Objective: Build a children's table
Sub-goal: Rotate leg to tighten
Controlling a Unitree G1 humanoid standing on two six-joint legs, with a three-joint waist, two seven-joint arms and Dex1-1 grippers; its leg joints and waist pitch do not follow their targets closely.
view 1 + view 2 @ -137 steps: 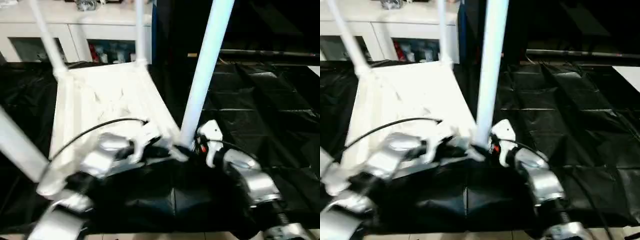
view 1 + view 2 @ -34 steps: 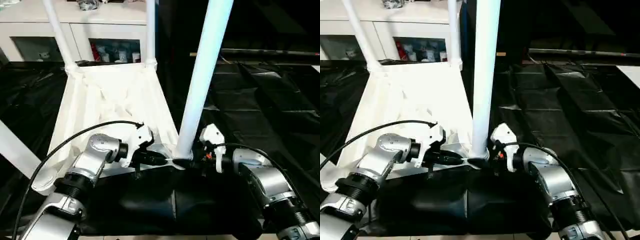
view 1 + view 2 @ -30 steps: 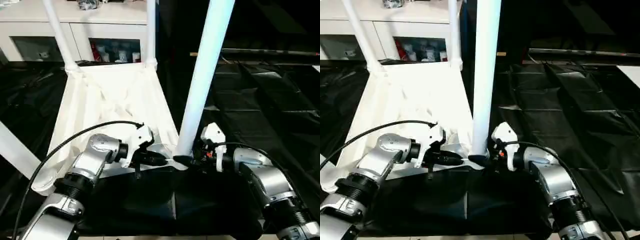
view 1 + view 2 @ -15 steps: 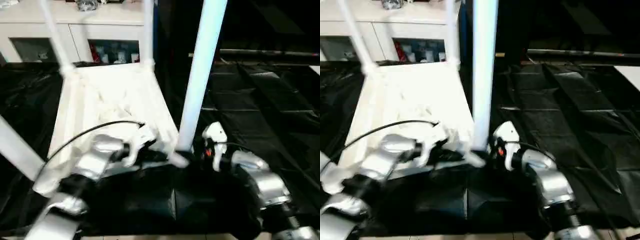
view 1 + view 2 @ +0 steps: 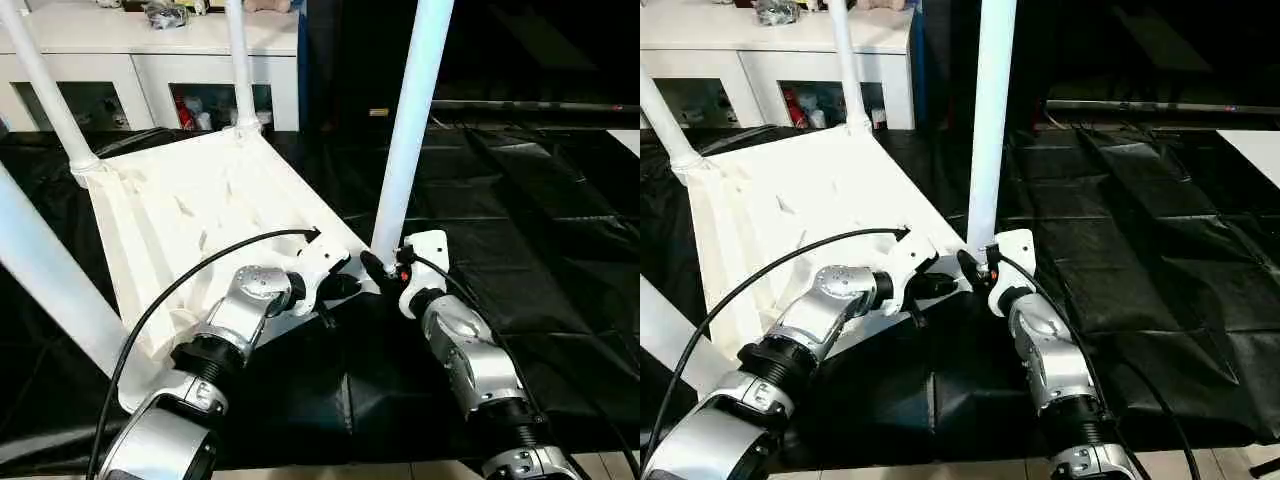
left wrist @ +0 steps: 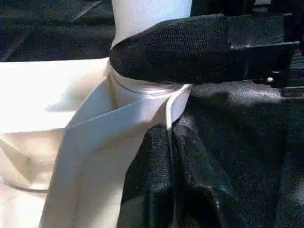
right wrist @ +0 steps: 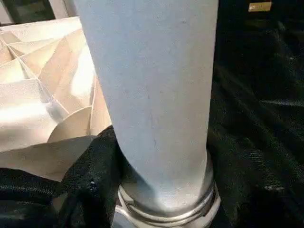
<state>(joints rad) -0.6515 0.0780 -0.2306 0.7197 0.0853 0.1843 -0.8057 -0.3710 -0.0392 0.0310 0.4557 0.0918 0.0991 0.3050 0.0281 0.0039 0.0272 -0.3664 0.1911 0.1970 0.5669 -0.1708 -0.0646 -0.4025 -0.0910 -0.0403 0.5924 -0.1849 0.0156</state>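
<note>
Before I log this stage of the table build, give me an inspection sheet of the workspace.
Surface: black sheet, creased.
Job's things: table top upside down, four legs standing in its corners.
Clutter: nothing seen.
Grippers: left gripper shut on the top's rim at the near corner; right gripper around that leg's base.
Cables: black cable looping over the left arm.
Surroundings: white cabinet behind, small items on it.

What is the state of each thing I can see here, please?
Table top: upside down, tilted on black sheet.
Near leg: upright in corner socket.
Far legs: fitted, upright.
Left gripper: shut on the top's rim.
Right gripper: closed around near leg's base.
</note>
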